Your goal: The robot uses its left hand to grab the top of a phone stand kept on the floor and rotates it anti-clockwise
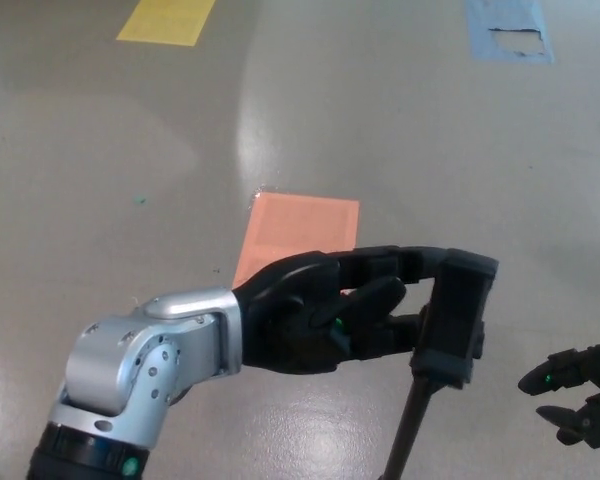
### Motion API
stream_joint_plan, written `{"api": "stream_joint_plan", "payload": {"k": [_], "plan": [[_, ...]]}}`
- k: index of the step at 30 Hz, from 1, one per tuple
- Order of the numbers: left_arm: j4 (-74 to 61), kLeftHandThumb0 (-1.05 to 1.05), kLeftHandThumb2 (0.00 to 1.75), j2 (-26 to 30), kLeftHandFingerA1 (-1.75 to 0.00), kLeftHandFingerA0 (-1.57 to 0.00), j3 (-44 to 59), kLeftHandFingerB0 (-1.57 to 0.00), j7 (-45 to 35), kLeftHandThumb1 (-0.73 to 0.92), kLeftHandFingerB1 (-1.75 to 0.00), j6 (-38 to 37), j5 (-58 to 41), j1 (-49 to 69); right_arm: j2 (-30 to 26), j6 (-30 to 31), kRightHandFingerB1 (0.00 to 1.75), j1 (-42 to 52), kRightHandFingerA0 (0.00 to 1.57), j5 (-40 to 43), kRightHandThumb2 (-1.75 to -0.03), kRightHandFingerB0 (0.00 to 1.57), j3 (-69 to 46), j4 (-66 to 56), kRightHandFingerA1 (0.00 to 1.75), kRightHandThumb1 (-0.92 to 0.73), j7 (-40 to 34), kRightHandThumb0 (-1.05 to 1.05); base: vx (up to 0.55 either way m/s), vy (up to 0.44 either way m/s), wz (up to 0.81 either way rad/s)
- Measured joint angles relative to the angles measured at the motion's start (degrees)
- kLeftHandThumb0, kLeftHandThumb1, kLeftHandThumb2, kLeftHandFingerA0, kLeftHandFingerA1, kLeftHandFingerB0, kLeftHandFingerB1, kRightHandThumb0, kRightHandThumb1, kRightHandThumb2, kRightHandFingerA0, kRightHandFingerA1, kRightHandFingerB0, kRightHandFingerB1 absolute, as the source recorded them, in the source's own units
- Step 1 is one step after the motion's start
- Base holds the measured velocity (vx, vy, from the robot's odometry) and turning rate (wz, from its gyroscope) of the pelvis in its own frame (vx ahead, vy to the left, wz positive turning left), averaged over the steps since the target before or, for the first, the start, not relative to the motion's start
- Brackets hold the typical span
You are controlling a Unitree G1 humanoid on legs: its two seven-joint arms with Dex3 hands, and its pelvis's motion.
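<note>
Left hand (325, 318) is reaching in from the lower left, silver forearm (145, 370) behind it, black fingers (405, 262) stretched toward the top of the phone stand (453, 316). Upper fingers are touching the top edge of the stand's black clamp head, lower finger reaching its left side, thumb standing clear of it; the hand is open and not holding the head. Phone stand is standing right of centre in the lower half of the view, clamp head tilting slightly, its thin black pole (408, 430) running down and left out of the bottom edge. Right hand (580, 393) is showing at the bottom right corner, well apart from the stand, fingers spread and holding nothing. Grey glossy floor (130, 180) is carrying an orange patch (298, 230) just behind the left hand, a yellow patch (167, 22) at top left, a blue patch (508, 30) at top right.
</note>
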Motion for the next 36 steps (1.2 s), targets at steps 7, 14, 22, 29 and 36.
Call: {"api": "stream_joint_plan", "payload": {"k": [7, 14, 22, 29, 36], "plan": [[7.16, -0.93, 0.92, 3.53, -0.05, 0.00, 0.08, 0.00, -0.31, 0.59, 0.00, -5.13, 2.18, 0.20, 0.19, 0.28, 0.46, 0.02, 0.46, 0.17, -0.87, 0.33, -0.65, -0.04, 0.52, -0.64, 0.00, -0.53, 0.00, 0.000, 0.00], [17.62, -0.94, 0.93, 6.83, 0.00, 0.00, 0.91, 0.00, 0.74, 0.57, -0.01, -10.58, 4.46, 0.16, 0.29, 0.41, 0.46, 0.02, 0.46, 0.17, -0.87, 0.33, -1.01, -0.02, 0.51, -0.64, -0.01, -0.53, 0.00, 0.000, 0.00], [26.43, -0.87, 0.86, 9.72, -0.05, 0.00, 1.90, 0.00, 2.29, 0.55, 0.00, -15.96, 6.82, 0.18, 0.32, 0.44, 0.34, 0.02, 0.53, 0.16, -0.62, 0.36, -1.09, -0.01, 0.39, -0.76, -0.01, -0.47, 0.00, 0.000, 0.00], [31.27, -0.55, 0.69, 12.18, -0.42, -0.14, 1.00, -0.02, 3.59, 0.38, -0.21, -20.87, 9.29, 0.67, 0.34, 0.44, 0.34, 0.02, 0.53, 0.15, -0.63, 0.35, -1.08, -0.01, 0.40, -0.76, -0.02, -0.48, 0.00, 0.000, 0.00], [35.81, -0.12, 0.61, 14.88, -0.36, -0.21, -2.76, -0.11, 7.62, 0.53, -0.24, -25.79, 13.58, 1.91, 0.37, 0.44, 0.34, 0.02, 0.53, 0.16, -0.62, 0.36, -1.09, 0.01, 0.40, -0.76, -0.02, -0.48, 0.00, 0.000, 0.00]]}}
